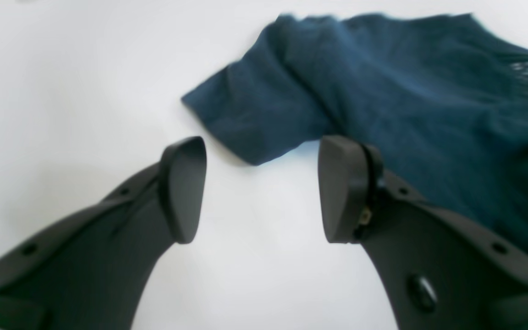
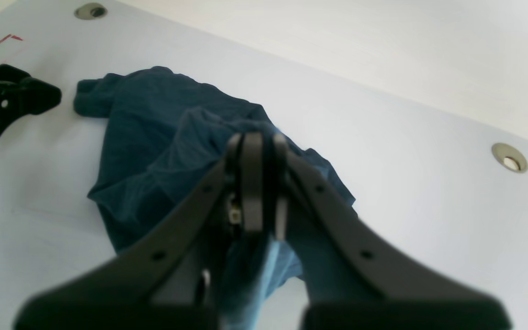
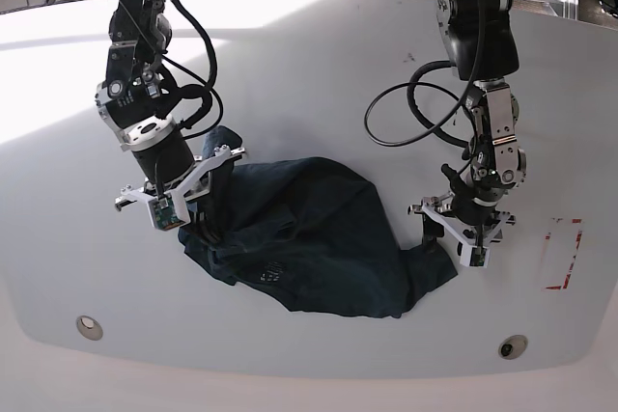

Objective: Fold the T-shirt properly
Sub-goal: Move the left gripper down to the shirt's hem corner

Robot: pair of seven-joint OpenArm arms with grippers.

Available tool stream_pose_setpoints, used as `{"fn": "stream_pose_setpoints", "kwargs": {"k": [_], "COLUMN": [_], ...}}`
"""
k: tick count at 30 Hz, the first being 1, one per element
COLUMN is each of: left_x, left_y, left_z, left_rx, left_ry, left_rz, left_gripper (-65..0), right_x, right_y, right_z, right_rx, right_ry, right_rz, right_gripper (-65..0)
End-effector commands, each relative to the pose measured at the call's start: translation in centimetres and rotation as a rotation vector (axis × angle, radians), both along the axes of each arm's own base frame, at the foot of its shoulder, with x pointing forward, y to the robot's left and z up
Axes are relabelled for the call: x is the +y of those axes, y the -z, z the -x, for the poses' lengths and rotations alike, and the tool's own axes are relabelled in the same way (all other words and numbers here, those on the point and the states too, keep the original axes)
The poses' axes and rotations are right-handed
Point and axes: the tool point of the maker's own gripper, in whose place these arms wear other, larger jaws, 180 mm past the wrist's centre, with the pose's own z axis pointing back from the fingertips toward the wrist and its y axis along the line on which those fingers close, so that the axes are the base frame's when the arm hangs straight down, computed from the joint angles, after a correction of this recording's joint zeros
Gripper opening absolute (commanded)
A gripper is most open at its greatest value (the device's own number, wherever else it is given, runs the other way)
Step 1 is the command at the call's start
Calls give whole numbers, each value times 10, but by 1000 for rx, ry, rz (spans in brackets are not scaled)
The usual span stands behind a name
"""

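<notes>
The dark navy T-shirt [image 3: 309, 238] lies crumpled on the white table [image 3: 319, 65]. My right gripper [image 3: 208, 227] is shut on a raised fold at the shirt's left edge. In the right wrist view the shut gripper [image 2: 258, 151] pinches the shirt's cloth [image 2: 154, 137]. My left gripper [image 3: 442, 244] is open and empty beside the shirt's right corner. In the left wrist view the open gripper [image 1: 261, 185] hovers just short of a short sleeve [image 1: 250, 119] of the shirt [image 1: 406, 101]. A pale printed label [image 1: 527, 68] shows faintly.
Round metal-rimmed holes sit in the table near its front edge [image 3: 89, 326] [image 3: 513, 346]. A red tape mark [image 3: 560, 256] lies at the right. Black cables [image 3: 415, 103] loop beside the left arm. The left gripper also shows in the right wrist view [image 2: 12, 98].
</notes>
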Motion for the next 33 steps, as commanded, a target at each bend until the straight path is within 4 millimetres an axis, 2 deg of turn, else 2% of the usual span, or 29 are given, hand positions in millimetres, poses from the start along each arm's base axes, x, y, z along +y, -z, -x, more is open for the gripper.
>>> {"fn": "stream_pose_setpoints", "kwargs": {"k": [1, 11, 23, 33], "left_x": [-3, -12, 1, -2], "left_y": [-21, 7, 12, 22], "left_z": [-16, -19, -23, -24], "left_rx": [-70, -27, -32, -13], "left_ry": [7, 21, -2, -9], "left_rz": [25, 65, 86, 102], "left_gripper": [-294, -296, -297, -297], "right_x": [-2, 7, 3, 6], "right_y": [-15, -20, -16, -12], "right_z": [-3, -1, 0, 2], "right_rx": [-56, -57, -48, -36], "right_ry": [1, -14, -7, -15], "right_rz": [-5, -9, -9, -15], "right_gripper": [-648, -647, -643, -643]}}
